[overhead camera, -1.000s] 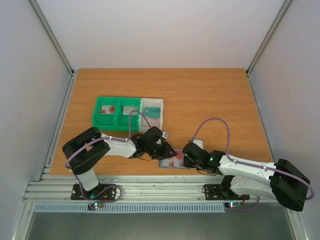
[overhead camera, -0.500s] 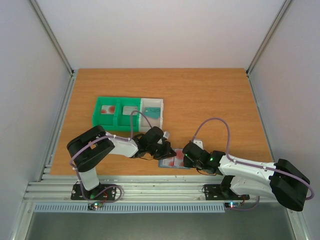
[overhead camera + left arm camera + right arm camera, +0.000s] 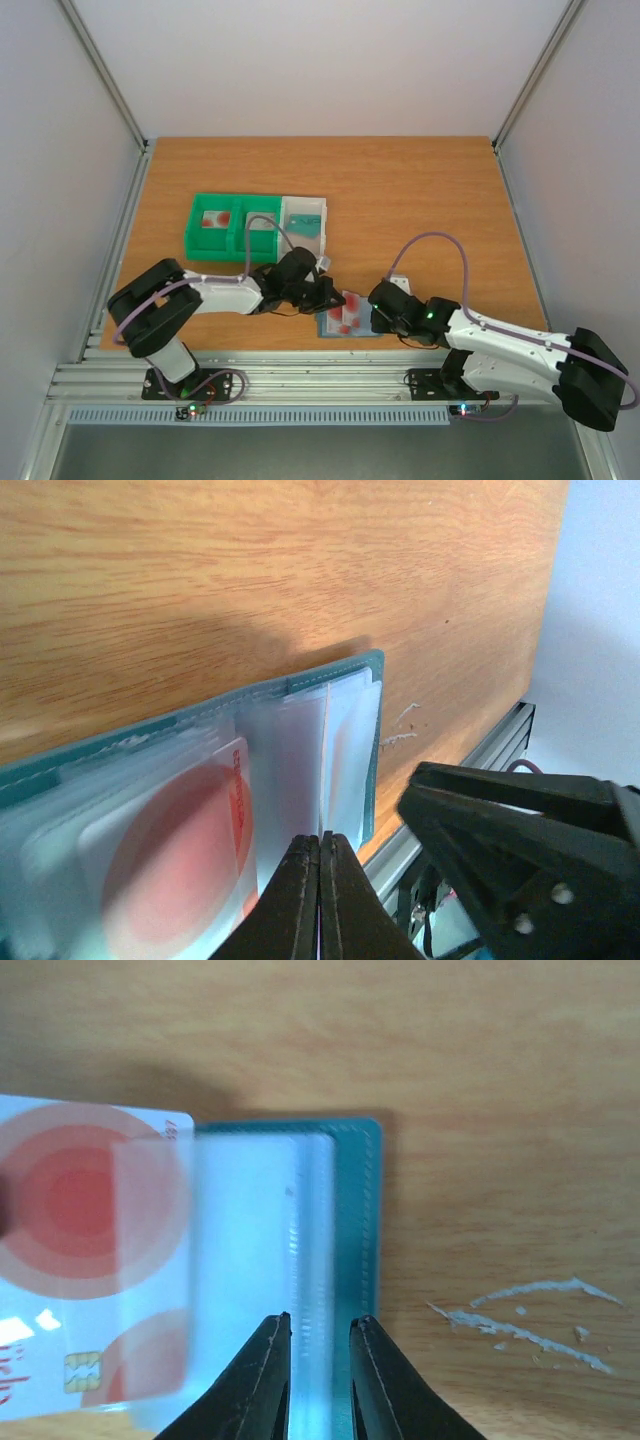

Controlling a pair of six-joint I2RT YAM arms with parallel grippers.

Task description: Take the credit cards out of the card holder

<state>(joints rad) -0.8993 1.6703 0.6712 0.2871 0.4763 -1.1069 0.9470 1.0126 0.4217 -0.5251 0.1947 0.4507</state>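
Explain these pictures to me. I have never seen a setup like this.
Two robot arms are bolted at the near edge of a wooden table. The wide picture looks down from above and behind them. The two close-ups come from cameras on their wrists. On the table lie a green tray, a white tray and, nearer the arms, an open card holder. A credit card with red circles sticks partly out of it. The left gripper is shut at the holder's clear sleeves; whether it pinches anything is unclear. The right gripper is over the holder's other end, jaws slightly apart.
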